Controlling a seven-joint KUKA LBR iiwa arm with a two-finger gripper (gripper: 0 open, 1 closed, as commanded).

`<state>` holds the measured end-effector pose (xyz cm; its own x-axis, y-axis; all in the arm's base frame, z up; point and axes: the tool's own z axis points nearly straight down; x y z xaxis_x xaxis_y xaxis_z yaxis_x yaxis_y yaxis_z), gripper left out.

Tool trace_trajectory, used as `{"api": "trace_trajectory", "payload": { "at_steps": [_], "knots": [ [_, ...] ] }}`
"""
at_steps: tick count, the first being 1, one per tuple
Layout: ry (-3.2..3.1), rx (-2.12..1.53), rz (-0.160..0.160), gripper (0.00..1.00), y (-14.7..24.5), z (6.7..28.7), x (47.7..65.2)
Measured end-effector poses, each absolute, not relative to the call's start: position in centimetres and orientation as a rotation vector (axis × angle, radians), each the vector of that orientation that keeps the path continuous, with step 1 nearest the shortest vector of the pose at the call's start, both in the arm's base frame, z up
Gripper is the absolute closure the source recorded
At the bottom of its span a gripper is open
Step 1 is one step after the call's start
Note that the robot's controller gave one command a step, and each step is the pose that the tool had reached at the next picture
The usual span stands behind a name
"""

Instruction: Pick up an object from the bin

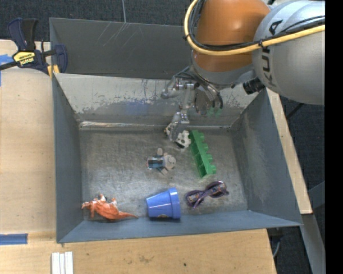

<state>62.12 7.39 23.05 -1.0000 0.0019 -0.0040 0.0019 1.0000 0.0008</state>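
My gripper (180, 114) hangs over the back middle of the bin, under the orange cover. Directly below its tip, near the back wall, is a small white and yellow thing (180, 137) with dark marks; whether the gripper touches it I cannot tell. A green ridged block (203, 153) lies just right of that thing, its long side running towards the front. A small grey and blue toy (161, 162) sits a little in front and to the left.
Along the front of the bin lie an orange toy creature (107, 209) at the left, a blue cup (163, 204) on its side in the middle and purple glasses (206, 194) to the right. The arm fills the upper right.
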Motion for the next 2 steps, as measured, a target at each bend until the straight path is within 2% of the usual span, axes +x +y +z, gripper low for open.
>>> {"api": "trace_trajectory", "payload": {
  "at_steps": [1, 2],
  "knots": [
    [3.138, 0.003, 0.001, 0.00, 7.4, 23.1, 62.1],
    [3.130, -0.170, 0.000, 0.00, 7.1, 18.7, 61.2]
  ]
}}
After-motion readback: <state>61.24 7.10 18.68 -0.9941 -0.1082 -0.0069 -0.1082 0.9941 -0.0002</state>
